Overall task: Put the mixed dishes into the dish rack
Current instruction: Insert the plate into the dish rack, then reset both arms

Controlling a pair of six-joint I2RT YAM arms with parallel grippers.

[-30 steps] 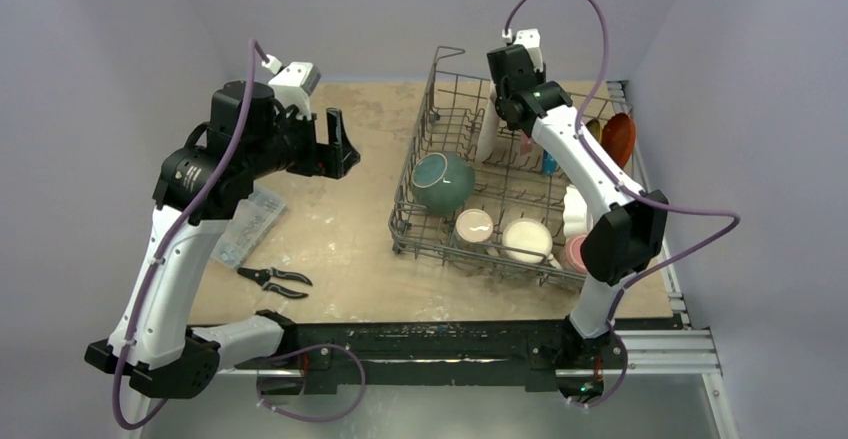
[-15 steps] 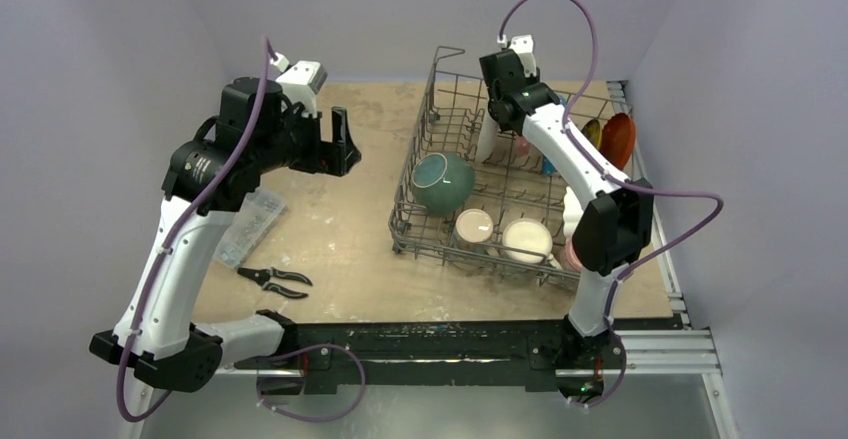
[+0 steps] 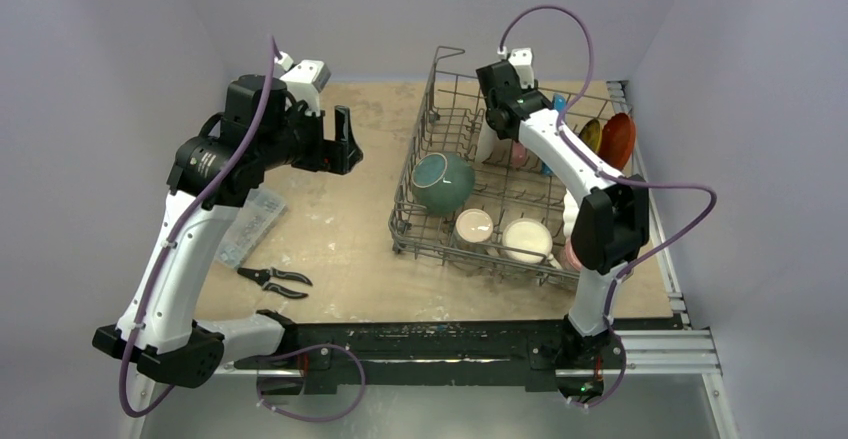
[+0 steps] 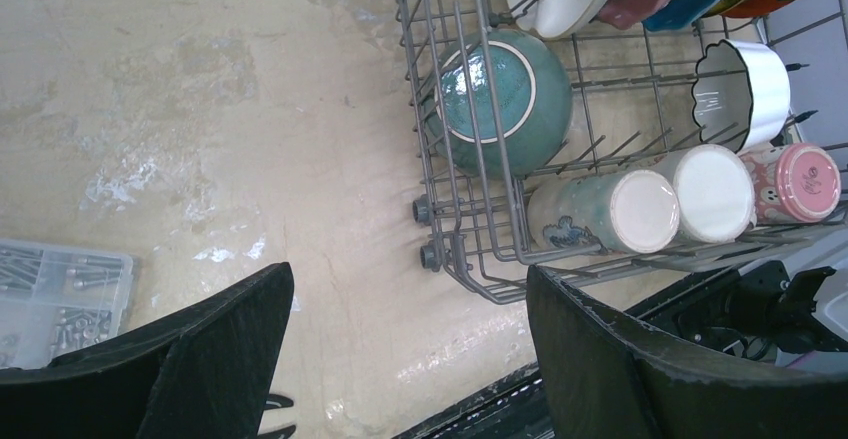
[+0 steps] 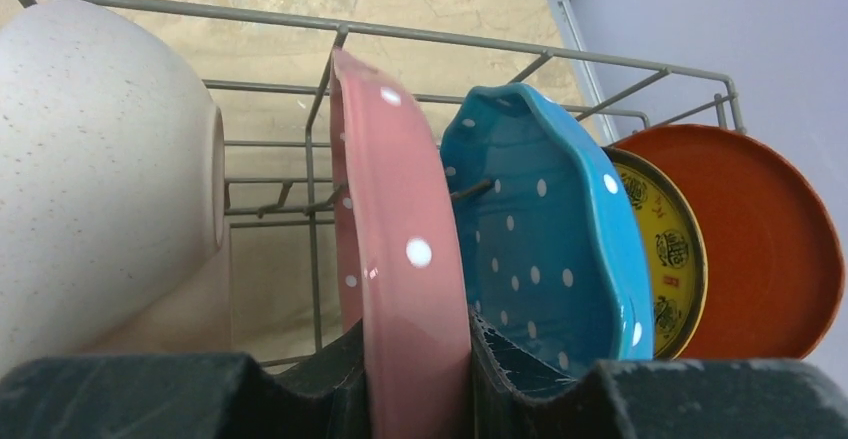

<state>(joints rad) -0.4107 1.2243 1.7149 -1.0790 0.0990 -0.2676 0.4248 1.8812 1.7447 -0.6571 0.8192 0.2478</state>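
Observation:
The dish rack [image 3: 432,109] stands on the right of the table. My right gripper [image 5: 418,389] is shut on the rim of a pink dotted plate [image 5: 400,259], held upright among the tines at the rack's far end [image 3: 503,109]. Left of the plate leans a speckled white bowl [image 5: 100,179]; to its right stand a blue dotted plate [image 5: 540,239], a yellow-faced plate [image 5: 672,249] and an orange plate [image 5: 760,239]. A teal bowl [image 3: 443,181], three mugs [image 4: 610,214] and a white fluted bowl [image 4: 745,89] lie in the rack. My left gripper [image 4: 410,274] hangs open and empty above the bare table left of the rack [image 3: 343,141].
Black-handled pliers [image 3: 273,279] lie near the table's front left. A clear compartment box [image 3: 248,224] sits under my left arm. The rack's tall wire sides [image 4: 470,249] rise to the right of my left gripper.
My right gripper has shifted slightly left and toward the near end of the rack with the pink plate. My left arm has edged a little farther from its base, jaws unchanged.

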